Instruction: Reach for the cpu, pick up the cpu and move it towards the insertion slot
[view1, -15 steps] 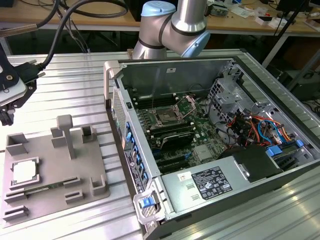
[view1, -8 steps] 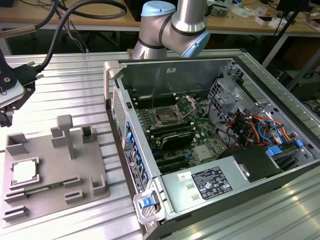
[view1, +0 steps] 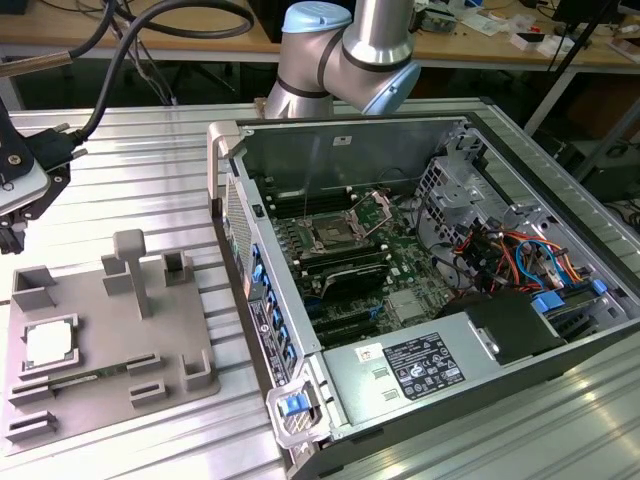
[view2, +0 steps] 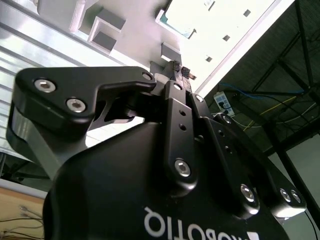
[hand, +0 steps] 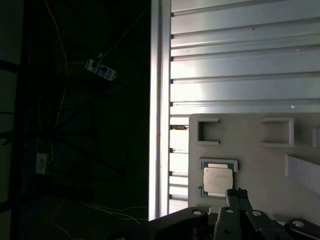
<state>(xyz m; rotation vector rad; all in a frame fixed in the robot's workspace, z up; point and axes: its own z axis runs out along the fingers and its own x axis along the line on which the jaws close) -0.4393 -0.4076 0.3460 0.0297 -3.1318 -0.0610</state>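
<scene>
We are watching the tool (hand: 235, 193), fingertips together, hovering over the grey tray (view1: 100, 320) near the cpu (view1: 48, 345), which is lying in a recess. The insertion slot (view1: 330, 237) is sitting well apart from the tray, inside the computer case (view1: 330, 160).

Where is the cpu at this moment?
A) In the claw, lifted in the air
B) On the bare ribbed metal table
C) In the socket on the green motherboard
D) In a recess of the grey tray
D: in the exterior view the cpu lies flat in a recess of the grey tray, outside the computer case, and in the first wrist view the claw holds nothing.
</scene>
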